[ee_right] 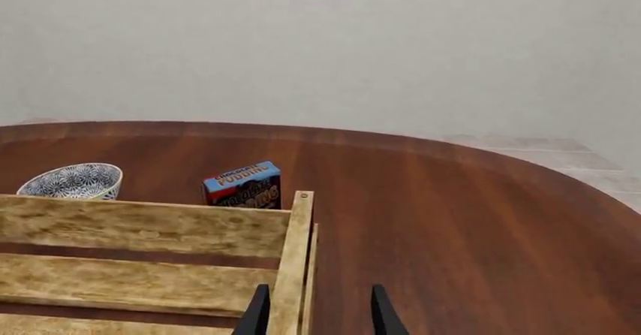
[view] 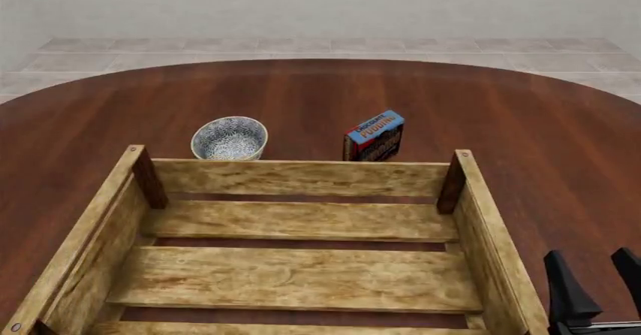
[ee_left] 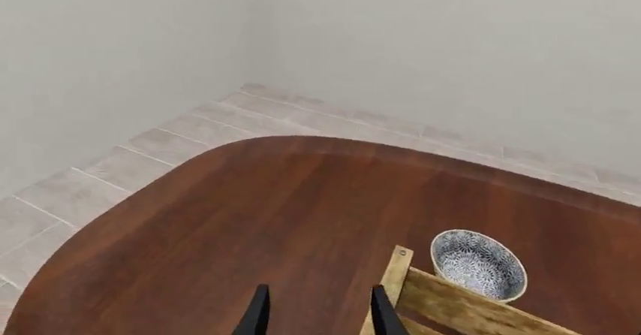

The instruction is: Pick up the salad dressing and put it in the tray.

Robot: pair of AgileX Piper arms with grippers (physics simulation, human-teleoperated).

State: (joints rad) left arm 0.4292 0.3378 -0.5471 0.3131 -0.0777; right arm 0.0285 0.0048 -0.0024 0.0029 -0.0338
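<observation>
Salad dressing not visible in any view, so locate it first; don't grab the pudding box (view: 374, 135) or bowl (view: 230, 138) behind the tray (view: 300, 178). Right claw (view: 596, 279) fingers apart, empty, just right of the tray. Left claw (ee_left: 318, 312) apart, empty, above the tabletop (view: 501, 102).

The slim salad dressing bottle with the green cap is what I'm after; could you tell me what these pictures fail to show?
- Salad dressing bottle: in no view.
- Large light-wood slatted tray: near end cut off by the front view's bottom edge.
- Left gripper: out of the front view; only its fingertips show in the left wrist view.
- Blue-and-red pudding box: base hidden behind the tray's far wall.
</observation>
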